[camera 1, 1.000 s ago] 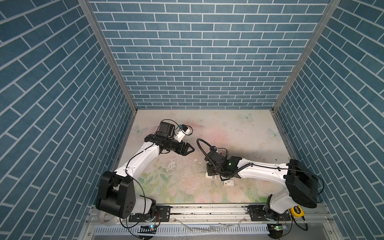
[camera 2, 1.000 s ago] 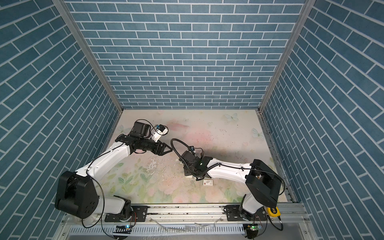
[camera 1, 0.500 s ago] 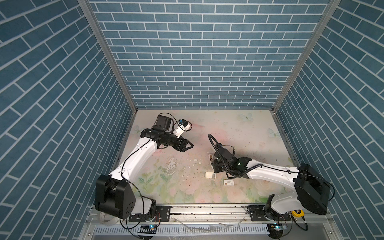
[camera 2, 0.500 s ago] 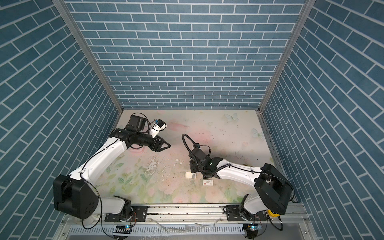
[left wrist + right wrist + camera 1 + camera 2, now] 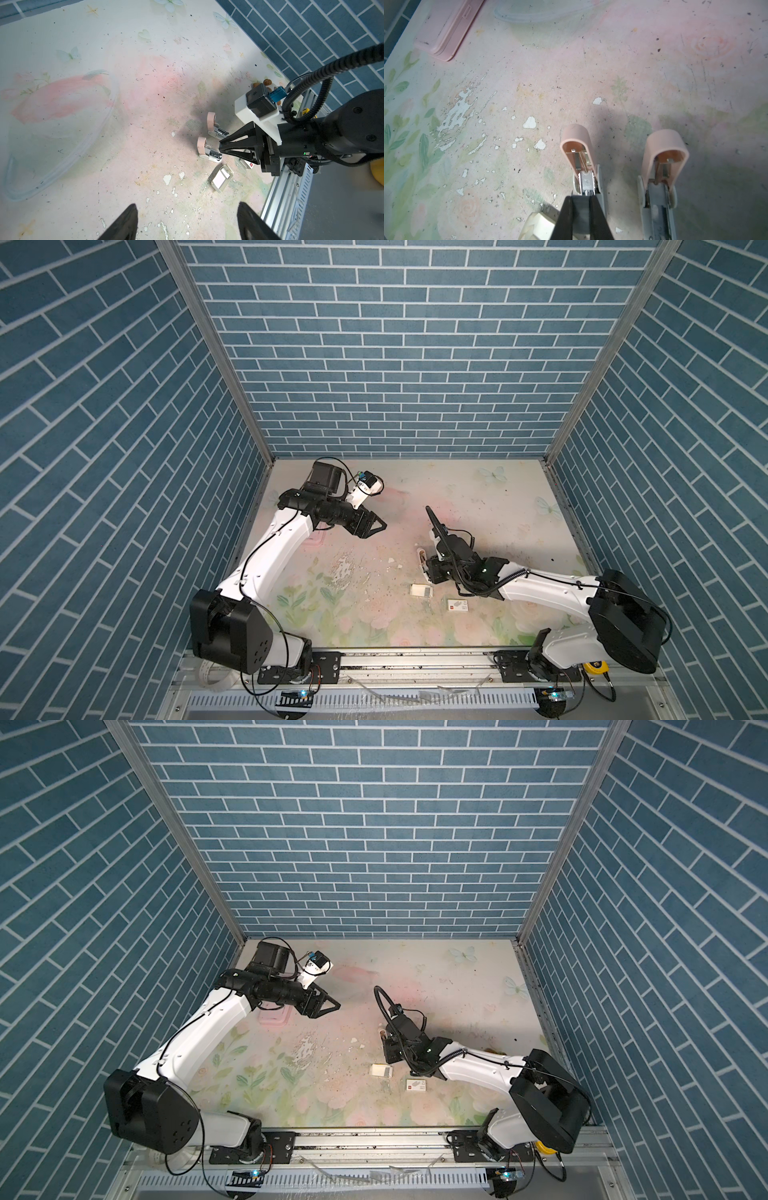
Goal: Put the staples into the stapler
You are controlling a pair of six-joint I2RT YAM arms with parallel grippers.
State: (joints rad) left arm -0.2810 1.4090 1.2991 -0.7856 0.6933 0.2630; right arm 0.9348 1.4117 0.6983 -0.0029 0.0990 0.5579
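Right tool (image 5: pixel 581 197) pinched closed at stapler (image 5: pixel 578 141).

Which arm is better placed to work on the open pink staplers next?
Right. The right gripper is shut at the metal channel of one open pink stapler; the left gripper hangs open, well away from both.
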